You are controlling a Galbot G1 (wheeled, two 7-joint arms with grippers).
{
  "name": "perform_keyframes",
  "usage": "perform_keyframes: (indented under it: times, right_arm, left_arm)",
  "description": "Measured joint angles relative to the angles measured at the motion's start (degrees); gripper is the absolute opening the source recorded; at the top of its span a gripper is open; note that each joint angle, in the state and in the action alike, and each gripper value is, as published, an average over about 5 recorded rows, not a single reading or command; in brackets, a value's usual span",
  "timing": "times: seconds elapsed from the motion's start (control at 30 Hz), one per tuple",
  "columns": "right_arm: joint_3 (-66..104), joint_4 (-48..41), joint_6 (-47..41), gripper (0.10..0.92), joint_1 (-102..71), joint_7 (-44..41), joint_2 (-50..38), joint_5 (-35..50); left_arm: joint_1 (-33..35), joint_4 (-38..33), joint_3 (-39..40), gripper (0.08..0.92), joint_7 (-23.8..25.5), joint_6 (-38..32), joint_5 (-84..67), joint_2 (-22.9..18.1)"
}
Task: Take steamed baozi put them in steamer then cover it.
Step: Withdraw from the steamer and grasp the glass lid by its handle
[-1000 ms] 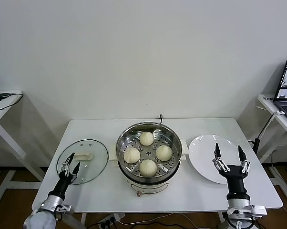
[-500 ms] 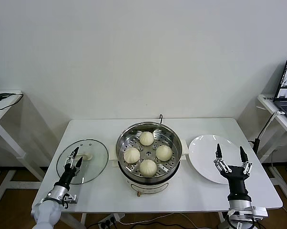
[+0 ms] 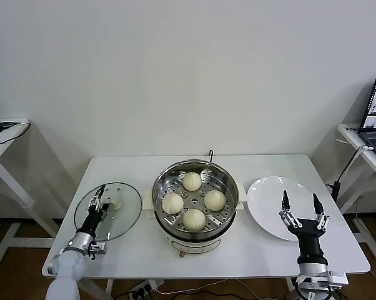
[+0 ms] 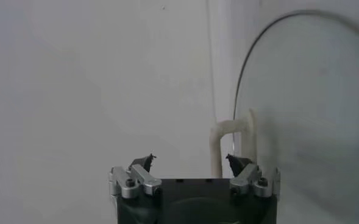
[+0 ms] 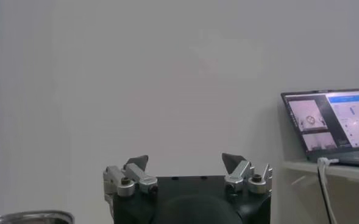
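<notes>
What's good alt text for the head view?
Four steamed baozi sit in the open steamer at the centre of a white table. The left end effector reaches over the glass cover lying left of it; the right end effector hovers open near an empty white plate.

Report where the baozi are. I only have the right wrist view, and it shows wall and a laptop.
Observer: All four steamed baozi sit on the perforated tray inside the steamer.
Operator: Give me the cover's position.
Observer: The glass cover lies flat on the table on the steamer's left side, not on the pot.
Operator: Say what the grippers are doing.
Observer: The left gripper is open over the cover, aimed at its white handle but not closed on it. The right gripper waits open at the near edge of the white plate.
</notes>
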Motion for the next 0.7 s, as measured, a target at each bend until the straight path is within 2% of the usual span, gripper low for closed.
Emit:
perform_keyframes:
  times: [0.17, 0.7]
  right_arm:
    - [-0.2, -0.7, 0.1, 0.823, 0.4, -0.1, 0.1, -0.3]
    - [-0.7, -2.0, 0.3, 0.823, 1.5, -0.2, 0.2, -0.7]
  left_arm:
    - [-0.4, 0.4, 0.1, 0.696, -0.1, 0.5, 0.5, -0.1]
    - [-0.3, 0.4, -0.1, 0.235, -0.7, 0.1, 1.4, -0.8]
